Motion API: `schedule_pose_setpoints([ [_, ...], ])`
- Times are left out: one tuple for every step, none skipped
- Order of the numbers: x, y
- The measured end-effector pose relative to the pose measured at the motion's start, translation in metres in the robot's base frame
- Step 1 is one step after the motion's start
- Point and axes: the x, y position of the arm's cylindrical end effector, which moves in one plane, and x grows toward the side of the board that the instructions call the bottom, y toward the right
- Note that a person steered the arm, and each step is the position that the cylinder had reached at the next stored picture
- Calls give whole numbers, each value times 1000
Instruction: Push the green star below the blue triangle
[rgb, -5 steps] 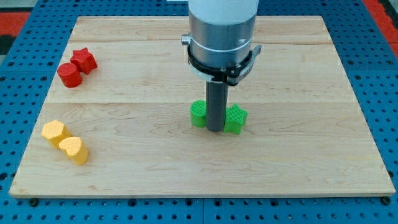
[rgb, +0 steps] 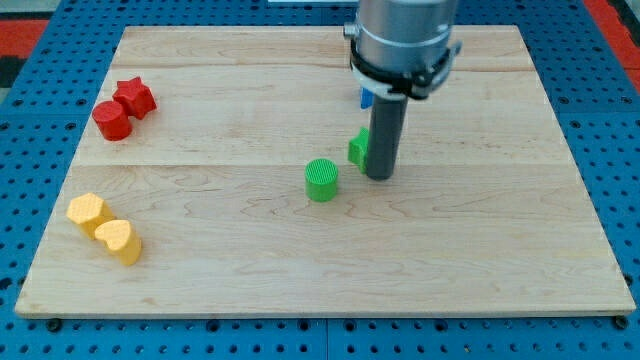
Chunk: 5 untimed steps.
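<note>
My tip (rgb: 379, 176) rests on the board right of centre. The green star (rgb: 358, 149) sits just to the left of the rod, touching it and mostly hidden behind it. A sliver of the blue triangle (rgb: 366, 98) shows above the star, largely covered by the arm's grey body. A green cylinder (rgb: 321, 180) stands to the lower left of the star, apart from the tip.
A red star (rgb: 134, 97) and a red cylinder (rgb: 112, 120) sit at the view's upper left. Two yellow blocks (rgb: 87, 211) (rgb: 119, 241) lie at the lower left. The wooden board (rgb: 480, 260) lies on a blue pegboard.
The tip moved up and to the right. The green star went from right of the rod, beside the green cylinder, to up near the blue triangle. The cylinder stayed.
</note>
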Motion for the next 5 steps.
schedule_pose_setpoints([
  [-16, 13],
  [15, -2],
  [11, -71],
  [-25, -76],
  [-59, -54],
])
